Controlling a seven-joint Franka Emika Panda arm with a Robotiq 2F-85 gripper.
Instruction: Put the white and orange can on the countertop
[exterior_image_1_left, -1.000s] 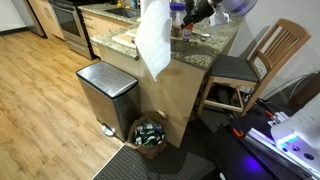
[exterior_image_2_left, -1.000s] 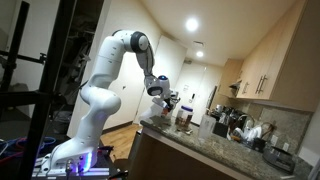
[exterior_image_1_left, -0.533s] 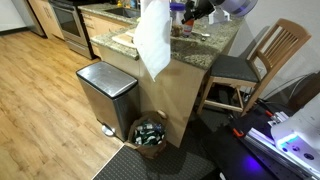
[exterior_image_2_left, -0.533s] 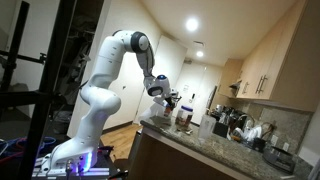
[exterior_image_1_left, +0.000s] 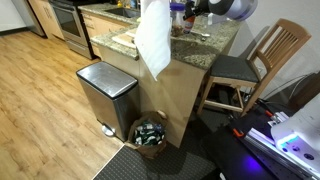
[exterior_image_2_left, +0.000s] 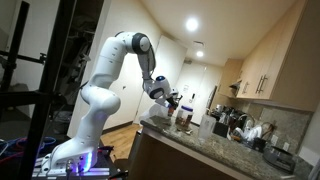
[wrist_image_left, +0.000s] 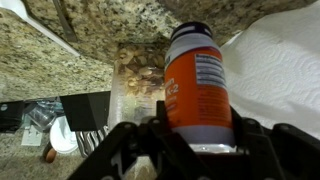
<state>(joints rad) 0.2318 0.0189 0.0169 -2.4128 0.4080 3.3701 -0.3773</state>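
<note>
Shifted slightly since a moment ago, my gripper (wrist_image_left: 195, 138) clasps the white and orange can (wrist_image_left: 197, 80) over the speckled countertop (wrist_image_left: 60, 50), beside a white paper towel (wrist_image_left: 275, 70). A steel bin (exterior_image_1_left: 105, 90) stands on the wood floor (exterior_image_1_left: 40, 95) below.

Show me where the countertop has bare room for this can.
In the wrist view, bare granite countertop runs above and left of the white and orange can, bordered by a jar of nuts and the white paper towel. In an exterior view, the far end is crowded with containers.
</note>
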